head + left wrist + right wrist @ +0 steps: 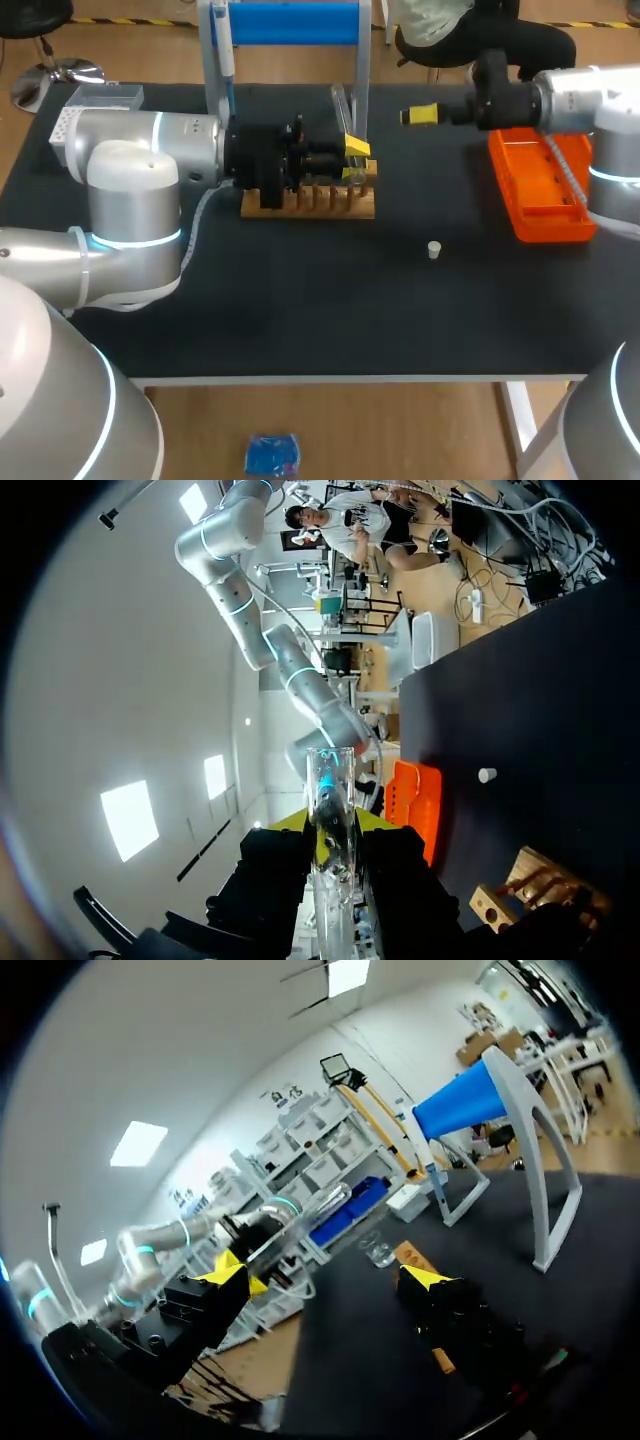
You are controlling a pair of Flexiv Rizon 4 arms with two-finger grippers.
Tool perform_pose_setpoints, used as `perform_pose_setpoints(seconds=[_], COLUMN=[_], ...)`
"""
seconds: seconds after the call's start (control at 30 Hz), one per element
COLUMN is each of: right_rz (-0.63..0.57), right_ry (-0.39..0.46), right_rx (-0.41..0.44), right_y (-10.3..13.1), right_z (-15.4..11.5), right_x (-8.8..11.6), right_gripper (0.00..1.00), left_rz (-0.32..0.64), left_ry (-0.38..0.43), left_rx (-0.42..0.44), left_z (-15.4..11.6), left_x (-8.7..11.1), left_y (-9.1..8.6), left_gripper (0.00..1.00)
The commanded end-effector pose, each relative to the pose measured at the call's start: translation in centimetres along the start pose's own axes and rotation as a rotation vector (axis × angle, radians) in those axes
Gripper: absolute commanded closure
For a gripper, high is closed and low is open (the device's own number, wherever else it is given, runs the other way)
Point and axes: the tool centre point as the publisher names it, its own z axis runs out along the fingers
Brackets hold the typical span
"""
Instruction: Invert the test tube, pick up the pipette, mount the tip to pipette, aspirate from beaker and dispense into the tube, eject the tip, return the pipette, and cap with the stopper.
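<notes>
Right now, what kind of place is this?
Most likely a laboratory bench for robots, not a kitchen: the left end effector holds a glass test tube, a wooden rack stands on the black table, and an orange box lies nearby.

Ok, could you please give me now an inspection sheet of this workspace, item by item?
Surface: black table, no spill visible.
Job's things: test tube held over the wooden rack; pipette hanging at the blue stand; orange box on the right; white stopper lying alone on the table; beaker near the rack.
Clutter: nothing seen.
Grippers: left arm, jaws shut on the test tube; right arm, jaws open and empty.
Cables: a pale hose hangs along the left arm; on the table, nothing seen.
Surroundings: reaching over the table, nothing seen.
</notes>
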Motion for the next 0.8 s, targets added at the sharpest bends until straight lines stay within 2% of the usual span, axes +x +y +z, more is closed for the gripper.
perform_pose_setpoints(seconds=[0.03, 0.33, 0.5, 0.8], right_rz=[-0.532, -0.656, -0.684, -0.680], right_ry=[-0.084, -0.131, -0.117, -0.103], right_rx=[0.120, 0.206, 0.254, 0.274], right_y=[-0.6, -1.7, -3.0, -3.6], right_z=[0.3, 0.6, 0.6, 0.0], right_x=[-1.4, -4.0, -4.5, -4.9], right_gripper=[0.00, 0.00, 0.00, 0.00], left_rz=[0.001, 0.001, 0.001, 0.001], left_ry=[0.000, 0.000, 0.000, 0.000], left_rx=[-0.001, -0.001, -0.001, -0.001], left_z=[0.1, 0.1, 0.1, 0.1], left_x=[0.0, 0.0, 0.0, 0.0], left_y=[0.0, 0.0, 0.0, 0.0], left_gripper=[1.00, 1.00, 1.00, 1.00])
